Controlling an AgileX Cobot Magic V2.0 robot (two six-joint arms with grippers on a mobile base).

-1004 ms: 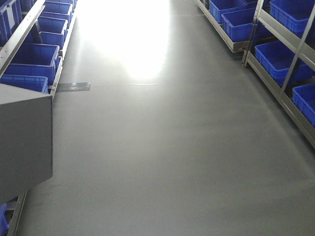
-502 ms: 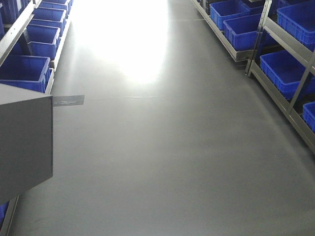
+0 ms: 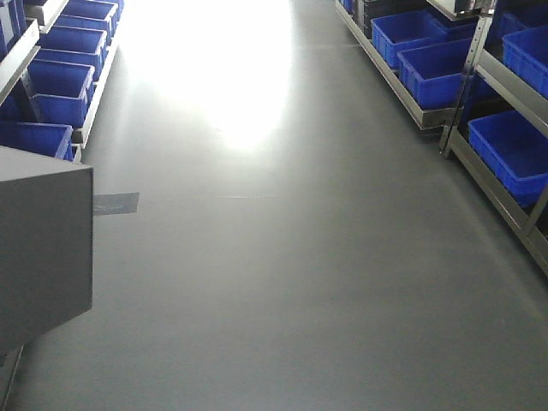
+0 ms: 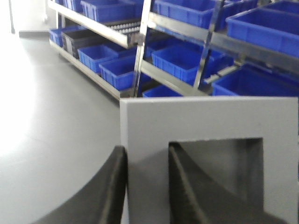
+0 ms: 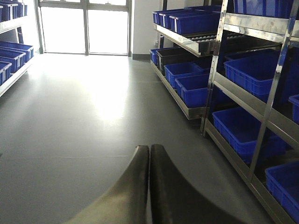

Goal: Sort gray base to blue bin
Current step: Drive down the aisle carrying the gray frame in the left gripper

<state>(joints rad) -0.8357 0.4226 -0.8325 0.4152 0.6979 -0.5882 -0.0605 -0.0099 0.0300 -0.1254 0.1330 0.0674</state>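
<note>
The gray base (image 4: pixel 196 116) fills the lower right of the left wrist view, a matte block with a rectangular recess. My left gripper (image 4: pixel 146 149) is shut on its left wall, one finger outside the block and the other inside the recess. In the right wrist view my right gripper (image 5: pixel 149 148) is shut with its fingers pressed together and nothing between them, hanging over the bare floor. Several blue bins (image 3: pixel 432 81) stand on the racks along both sides of the aisle, and they look alike.
Metal racks with blue bins (image 5: pixel 194 95) line the right side, and more bins (image 3: pixel 60 107) line the left. A plain gray panel (image 3: pixel 43 248) covers the front view's left edge. A tape patch (image 3: pixel 116 204) marks the gray floor. Glass doors (image 5: pixel 84 28) glare at the aisle's far end.
The view has advanced along the aisle. The floor tape patch and the racks slid down and outward in the frame. The gray panel kept its place at the left edge.
</note>
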